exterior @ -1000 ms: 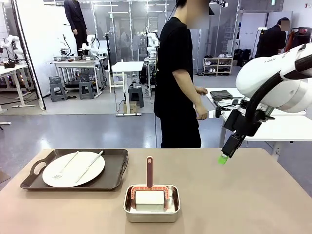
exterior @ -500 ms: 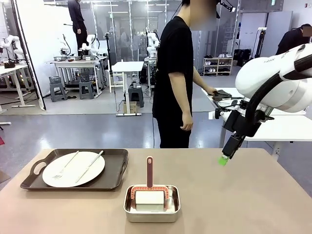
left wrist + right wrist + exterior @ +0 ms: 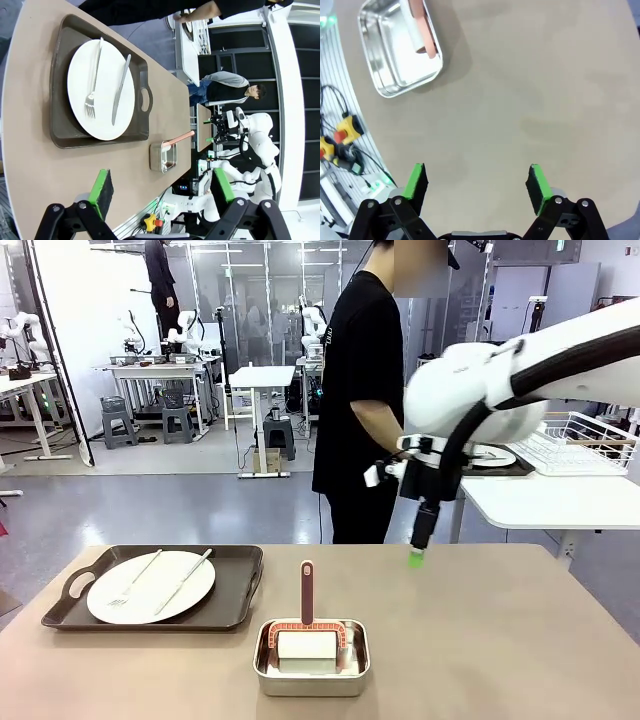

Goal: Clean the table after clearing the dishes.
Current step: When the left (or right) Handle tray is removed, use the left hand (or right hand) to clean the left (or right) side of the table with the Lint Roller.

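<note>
The table (image 3: pixel 500 640) has a brownish-taupe top. At its left a dark tray (image 3: pixel 240 575) carries a white plate (image 3: pixel 150 587) with a fork (image 3: pixel 135 578) and a knife (image 3: pixel 185 580). The same tray (image 3: pixel 62 75) and plate (image 3: pixel 102 90) show in the left wrist view, beyond my open, empty left gripper (image 3: pixel 161 192). My right gripper (image 3: pixel 416 556) hangs open above the table's far middle, pointing down; in its own view the right gripper (image 3: pixel 476 182) holds nothing over bare table (image 3: pixel 535 85). A second plate on a dark tray (image 3: pixel 492 458) lies on the white side table.
A small steel pan (image 3: pixel 310 660) with a pink-handled scrubber (image 3: pixel 307 592) stands at the front middle, also the pan (image 3: pixel 400 47) left of my right gripper. A person in black (image 3: pixel 360 390) stands at the far edge. A white wire rack (image 3: pixel 585 440) sits on the side table.
My right arm has swung left from the table's right edge toward the far middle. The person's arm reaches toward the side table behind it. The left tray and the pan have not moved.
</note>
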### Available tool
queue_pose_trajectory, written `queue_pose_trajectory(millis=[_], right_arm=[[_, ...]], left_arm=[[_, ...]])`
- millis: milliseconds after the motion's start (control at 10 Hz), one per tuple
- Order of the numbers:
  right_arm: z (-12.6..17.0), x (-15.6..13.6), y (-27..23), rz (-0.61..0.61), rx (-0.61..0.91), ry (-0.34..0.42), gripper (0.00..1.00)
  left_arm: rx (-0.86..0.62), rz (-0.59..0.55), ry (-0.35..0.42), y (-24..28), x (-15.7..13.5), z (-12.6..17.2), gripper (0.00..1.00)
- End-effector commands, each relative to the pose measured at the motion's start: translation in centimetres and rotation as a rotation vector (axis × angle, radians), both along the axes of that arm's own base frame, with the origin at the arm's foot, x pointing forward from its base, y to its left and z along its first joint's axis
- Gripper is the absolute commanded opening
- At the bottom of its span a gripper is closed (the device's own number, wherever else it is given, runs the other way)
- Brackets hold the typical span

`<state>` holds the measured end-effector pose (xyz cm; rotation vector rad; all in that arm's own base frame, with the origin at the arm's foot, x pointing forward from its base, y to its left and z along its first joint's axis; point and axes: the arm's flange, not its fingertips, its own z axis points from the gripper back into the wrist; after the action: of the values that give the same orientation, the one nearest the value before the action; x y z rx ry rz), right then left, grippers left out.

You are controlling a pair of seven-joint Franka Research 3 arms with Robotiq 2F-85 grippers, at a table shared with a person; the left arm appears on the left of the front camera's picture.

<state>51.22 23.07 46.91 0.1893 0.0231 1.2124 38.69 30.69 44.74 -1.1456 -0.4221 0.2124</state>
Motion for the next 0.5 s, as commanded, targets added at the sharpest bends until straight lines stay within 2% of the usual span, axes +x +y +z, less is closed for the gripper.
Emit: queue_pose_trajectory(millis=[0, 400], right_arm=[[0.7, 2.1, 4.1, 0.055, -0.068, 0.002, 1.00], [-1.1, 1.3, 10.6, 0.182, -0.122, -0.065, 1.00]], left_arm=[[0.001, -0.001, -0.013, 0.2, -0.2, 0.1, 1.00], [0.001, -0.001, -0.013, 0.2, -0.2, 0.1, 1.00]])
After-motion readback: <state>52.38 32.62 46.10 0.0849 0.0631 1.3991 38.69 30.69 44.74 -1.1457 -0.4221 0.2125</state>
